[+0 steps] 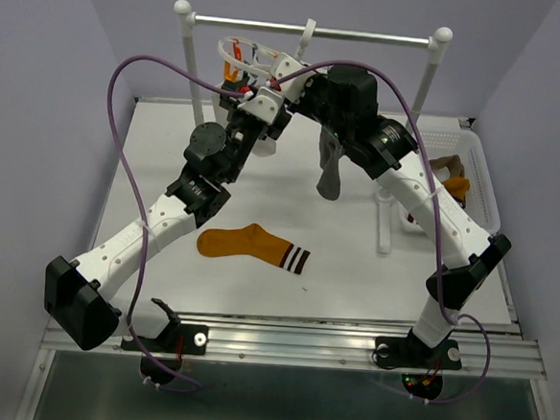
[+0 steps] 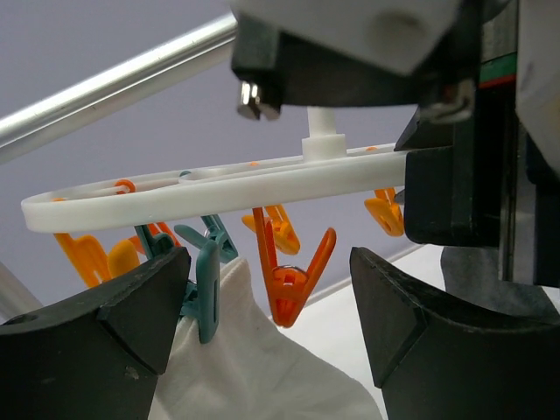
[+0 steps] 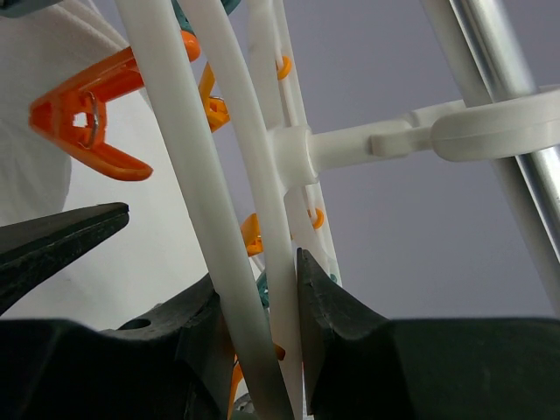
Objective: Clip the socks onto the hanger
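Note:
The white hanger (image 1: 241,55) hangs by its hook from the metal rail. My right gripper (image 3: 258,337) is shut on the hanger's two white rings (image 3: 166,131). Just below the ring (image 2: 219,188), my left gripper (image 2: 271,306) stands open with an orange clip (image 2: 293,276) between its fingers, touching neither. A teal clip (image 2: 207,271) beside it holds a white sock (image 2: 254,367). A grey sock (image 1: 331,170) hangs under the right wrist, its upper end hidden. On the table lies a mustard sock (image 1: 253,245) with a brown-striped cuff.
The rail stand (image 1: 312,30) with ball-topped posts spans the back of the table. A white perforated basket (image 1: 483,186) at the right holds more socks (image 1: 452,179). Both arms meet at the hanger above the back of the table, cables looping over them.

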Tool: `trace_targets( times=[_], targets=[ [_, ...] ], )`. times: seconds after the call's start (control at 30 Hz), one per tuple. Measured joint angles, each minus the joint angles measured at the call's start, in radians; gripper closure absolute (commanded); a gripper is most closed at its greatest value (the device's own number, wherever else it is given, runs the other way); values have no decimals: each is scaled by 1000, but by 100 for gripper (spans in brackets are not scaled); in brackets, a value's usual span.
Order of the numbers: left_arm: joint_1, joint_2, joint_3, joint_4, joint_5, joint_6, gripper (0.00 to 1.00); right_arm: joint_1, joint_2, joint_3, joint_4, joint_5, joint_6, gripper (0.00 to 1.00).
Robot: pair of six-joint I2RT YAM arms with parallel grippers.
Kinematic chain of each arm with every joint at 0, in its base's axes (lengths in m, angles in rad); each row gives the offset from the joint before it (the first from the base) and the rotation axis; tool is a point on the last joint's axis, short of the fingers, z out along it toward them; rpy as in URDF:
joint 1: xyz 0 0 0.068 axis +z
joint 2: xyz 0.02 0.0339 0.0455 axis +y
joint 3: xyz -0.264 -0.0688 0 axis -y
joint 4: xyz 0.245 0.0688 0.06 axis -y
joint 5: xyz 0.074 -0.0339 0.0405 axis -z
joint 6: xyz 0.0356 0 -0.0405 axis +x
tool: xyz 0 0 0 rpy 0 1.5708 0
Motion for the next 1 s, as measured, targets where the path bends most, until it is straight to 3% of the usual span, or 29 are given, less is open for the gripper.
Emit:
trace_targets(
  times=[0.23,0.47,1.0],
  targets=[
    [0,-3,0,-2,24,9,14,0,0,0,0,0,4,75],
    [0,-116,-80,-45,126,16,1,2,0,2,-5,0,0,76],
    [40,-227,-137,-196,410,74,1,2,0,2,-5,-1,2,77]
  ],
)
